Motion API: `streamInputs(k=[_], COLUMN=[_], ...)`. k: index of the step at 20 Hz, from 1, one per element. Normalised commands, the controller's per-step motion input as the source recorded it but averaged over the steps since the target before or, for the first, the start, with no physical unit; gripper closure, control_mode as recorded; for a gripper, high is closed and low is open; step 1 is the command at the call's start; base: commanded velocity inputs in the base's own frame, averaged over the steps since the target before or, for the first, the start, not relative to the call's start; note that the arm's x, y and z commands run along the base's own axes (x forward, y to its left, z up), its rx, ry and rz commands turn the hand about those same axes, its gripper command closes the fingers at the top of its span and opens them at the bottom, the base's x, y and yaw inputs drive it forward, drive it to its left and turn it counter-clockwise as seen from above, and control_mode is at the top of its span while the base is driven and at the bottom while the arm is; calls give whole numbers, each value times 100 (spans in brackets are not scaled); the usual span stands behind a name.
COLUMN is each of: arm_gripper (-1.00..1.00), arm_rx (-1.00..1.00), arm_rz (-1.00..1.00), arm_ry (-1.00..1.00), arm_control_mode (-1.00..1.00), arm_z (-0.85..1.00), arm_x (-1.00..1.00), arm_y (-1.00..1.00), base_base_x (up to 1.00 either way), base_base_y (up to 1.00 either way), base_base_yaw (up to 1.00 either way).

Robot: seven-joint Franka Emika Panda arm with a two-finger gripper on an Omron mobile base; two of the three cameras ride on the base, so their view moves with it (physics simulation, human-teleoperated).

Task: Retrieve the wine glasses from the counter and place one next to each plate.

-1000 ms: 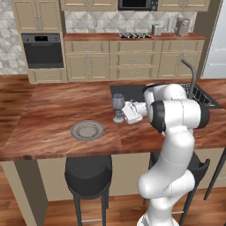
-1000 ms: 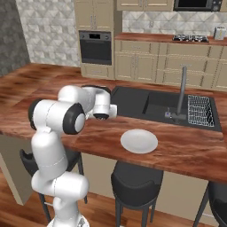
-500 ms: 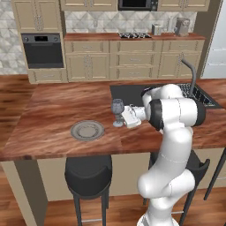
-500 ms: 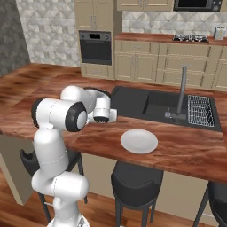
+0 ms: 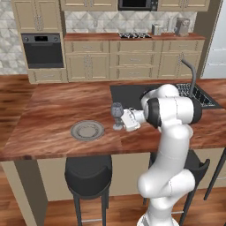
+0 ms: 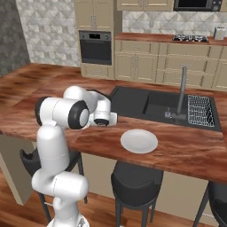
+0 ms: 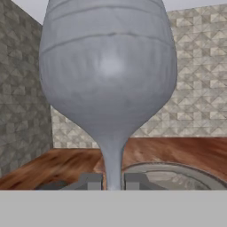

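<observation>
Fingers stand close together on either side of the stem of a wine glass, one tip to each side and pressed against it; the gripper is clamped on the stem low down, near the foot. In the hand view the glass is upright: rounded bowl of translucent blue-grey glass, tapering to a thin stem that runs down between the two tips. Behind the stem a curved grey ringed rim of a plate shows on the wood surface. In the left base view the gripper reaches sideways from the arm, level with the counter, with the glass upright at its end; whether the foot touches the wood or sits just above it cannot be told. The glass stands just beside the grey plate, on the side toward the sink, apart from the rim. In the right base view the gripper is hidden behind the arm's own wrist; a white plate lies on the counter near the front edge, well apart from the arm, between it and the tap
</observation>
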Motion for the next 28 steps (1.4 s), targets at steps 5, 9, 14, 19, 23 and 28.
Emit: streamInputs(k=[5,9,14,19,23,28], arm_gripper=[100,100,100,100,100,100], arm_rx=[0,-1,-1,-1,0,0], arm_rz=[-1,-2,-2,-2,0,0], arm_ry=[0,0,0,0,0,0], arm_control_mode=[-100,-100,-100,-100,-100,-100], arm_z=[-16,-16,-16,-12,-12,-16], arm_x=[8,11,18,18,15,10], arm_y=[1,4,12,8,0,0], base_base_x=[0,0,0,0,0,0], base_base_y=[0,0,0,0,0,0], base_base_yaw=[0,0,0,0,0,0])
